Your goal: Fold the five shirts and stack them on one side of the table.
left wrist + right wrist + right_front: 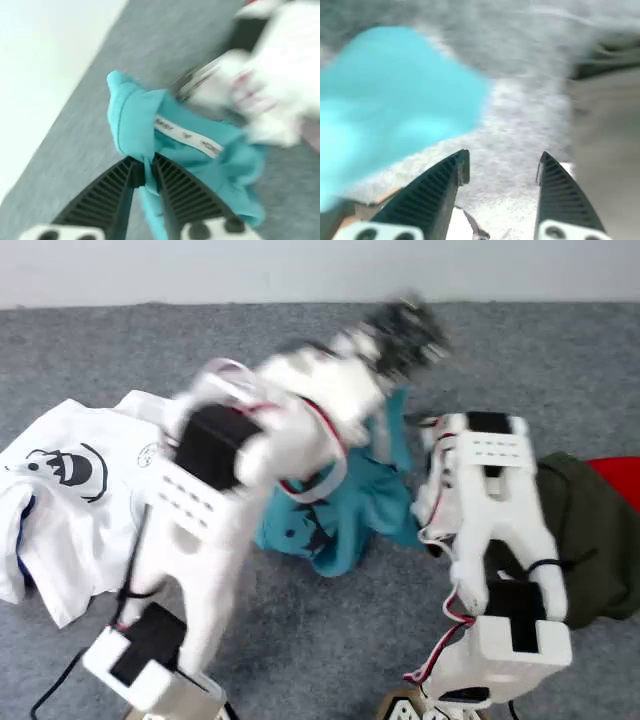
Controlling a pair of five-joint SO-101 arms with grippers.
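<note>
step: teal shirt (135,115) is judged picked up for spreading | left gripper (145,167) is clamped on its edge, cloth bunched just ahead | right gripper (502,160) is part open, empty, shirt near ahead | next: a second corner must be grasped

we count four shirts: one white shirt (60,510), one teal shirt (340,510), one dark green shirt (590,540) and one red shirt (618,475). the white heap may be more than one; we can't tell. we count two arms, the left arm (210,500) and the right arm (495,510), and two grippers, the left gripper (145,172) and the right gripper (502,167).
</note>
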